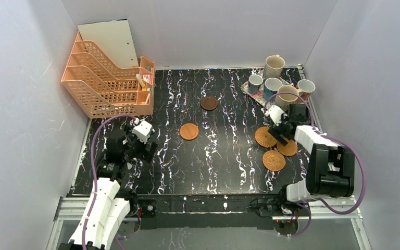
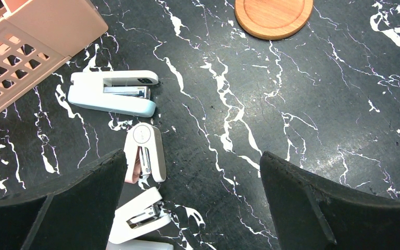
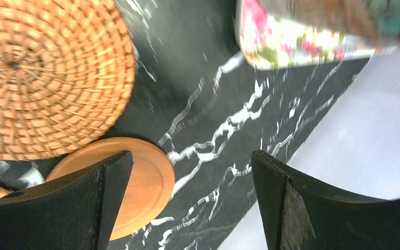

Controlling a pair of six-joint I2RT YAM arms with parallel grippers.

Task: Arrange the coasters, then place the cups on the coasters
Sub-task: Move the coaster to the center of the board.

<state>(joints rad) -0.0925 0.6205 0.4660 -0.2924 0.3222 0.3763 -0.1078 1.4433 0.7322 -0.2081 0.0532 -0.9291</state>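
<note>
Five coasters lie on the black marble table: a dark brown one [image 1: 208,103], a mid-brown wooden one [image 1: 189,131] [image 2: 273,15], two wicker ones [image 1: 265,136] [image 1: 274,160] and a second wooden one [image 1: 288,148]. Five cups stand at the back right on and around the floral tray [image 1: 251,89]: a large beige cup [image 1: 274,65], two blue cups [image 1: 255,82] [image 1: 272,85], another beige cup [image 1: 287,95] and a brownish-orange cup [image 1: 305,87]. My right gripper [image 1: 283,136] [image 3: 191,159] hangs open just above the wooden coaster [image 3: 140,182], beside a wicker coaster [image 3: 47,73]. My left gripper [image 1: 147,147] [image 2: 191,161] is open over bare table.
An orange file rack [image 1: 107,78] [image 2: 21,47] fills the back left corner. Three staplers [image 2: 113,92] [image 2: 145,152] [image 2: 138,214] lie under my left gripper's left finger. The white side wall [image 3: 364,130] runs close to my right gripper, with the tray's corner [image 3: 302,47] ahead of it.
</note>
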